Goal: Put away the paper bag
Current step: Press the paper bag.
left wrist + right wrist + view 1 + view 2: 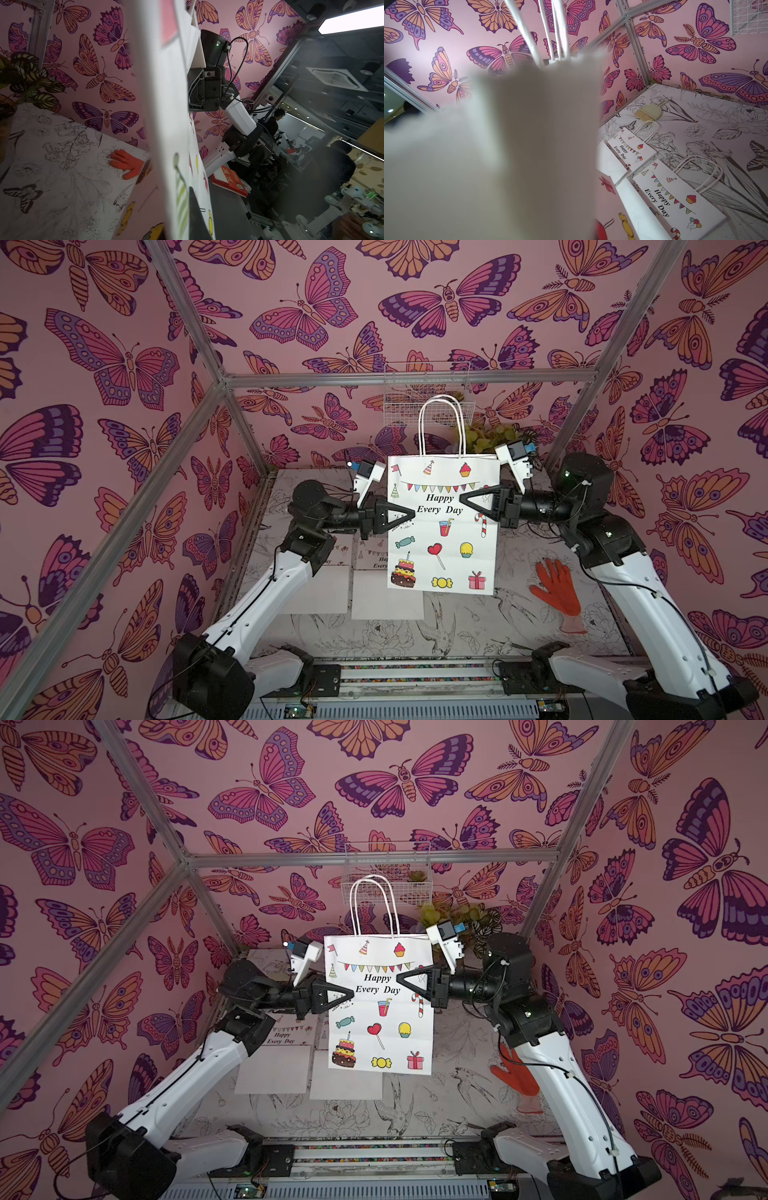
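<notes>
Both top views showed left gripper (pixel 410 512) and right gripper (pixel 462 497) clamped on the paper bag (pixel 442 556), which uneven pulling could tear

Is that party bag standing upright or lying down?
Upright, in the air: the paper bag hangs handles-up, pinched at its sides by the left gripper and right gripper.
</notes>
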